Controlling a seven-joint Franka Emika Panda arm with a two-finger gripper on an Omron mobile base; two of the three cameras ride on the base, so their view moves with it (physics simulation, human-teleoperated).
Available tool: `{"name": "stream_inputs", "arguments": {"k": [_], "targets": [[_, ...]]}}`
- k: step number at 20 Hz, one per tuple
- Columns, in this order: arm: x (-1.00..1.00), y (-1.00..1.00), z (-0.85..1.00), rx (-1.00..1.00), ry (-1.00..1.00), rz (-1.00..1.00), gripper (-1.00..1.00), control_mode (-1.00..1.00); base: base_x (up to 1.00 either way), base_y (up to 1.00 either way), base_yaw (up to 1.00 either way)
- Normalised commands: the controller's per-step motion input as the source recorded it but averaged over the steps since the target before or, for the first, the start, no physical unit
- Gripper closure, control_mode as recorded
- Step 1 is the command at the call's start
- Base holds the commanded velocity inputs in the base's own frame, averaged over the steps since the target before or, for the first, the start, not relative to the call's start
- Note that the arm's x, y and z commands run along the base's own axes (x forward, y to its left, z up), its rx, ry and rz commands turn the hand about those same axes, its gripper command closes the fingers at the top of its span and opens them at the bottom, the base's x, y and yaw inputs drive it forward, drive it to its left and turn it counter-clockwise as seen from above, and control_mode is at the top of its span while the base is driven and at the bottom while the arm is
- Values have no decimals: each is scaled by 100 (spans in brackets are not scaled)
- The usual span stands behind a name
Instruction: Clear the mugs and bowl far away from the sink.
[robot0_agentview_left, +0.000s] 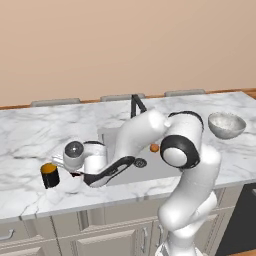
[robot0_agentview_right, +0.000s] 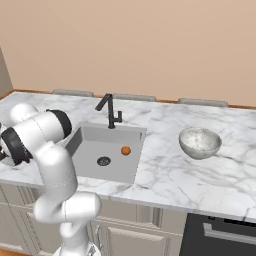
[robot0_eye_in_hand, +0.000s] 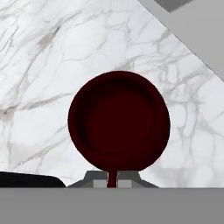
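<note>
One red mug (robot0_eye_in_hand: 119, 120) under claw (robot0_eye_in_hand: 112, 181)

a: what sort of place is this?

b: a kitchen. a white marble counter (robot0_agentview_right: 200, 180) carries a grey sink (robot0_agentview_right: 107, 150) with a black tap (robot0_agentview_right: 111, 112) at the basin's 12 o'clock edge.

a: anything else?

b: pale cabinet fronts (robot0_agentview_left: 65, 232) sit under the counter, a dark appliance door (robot0_agentview_right: 222, 235) is at 5 o'clock, and a plain tan wall (robot0_agentview_right: 150, 45) stands behind.
</note>
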Motion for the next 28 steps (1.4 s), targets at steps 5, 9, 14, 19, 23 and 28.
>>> {"name": "stream_inputs", "arguments": {"k": [5, 9, 14, 19, 23, 28], "targets": [[-8, -37, 71, 0, -10, -5, 100, -100, 0, 0, 0], [0, -27, 100, 4, 0, -3, 100, -100, 0, 0, 0], [-8, -26, 100, 9, 9, -2, 100, -100, 0, 0, 0], [-31, -18, 97, 3, 26, -3, 100, -100, 0, 0, 0], [-33, -28, 63, -1, 8, -4, 100, -100, 0, 0, 0], [-29, -19, 50, -17, 1, 0, 100, -100, 0, 0, 0]]}}
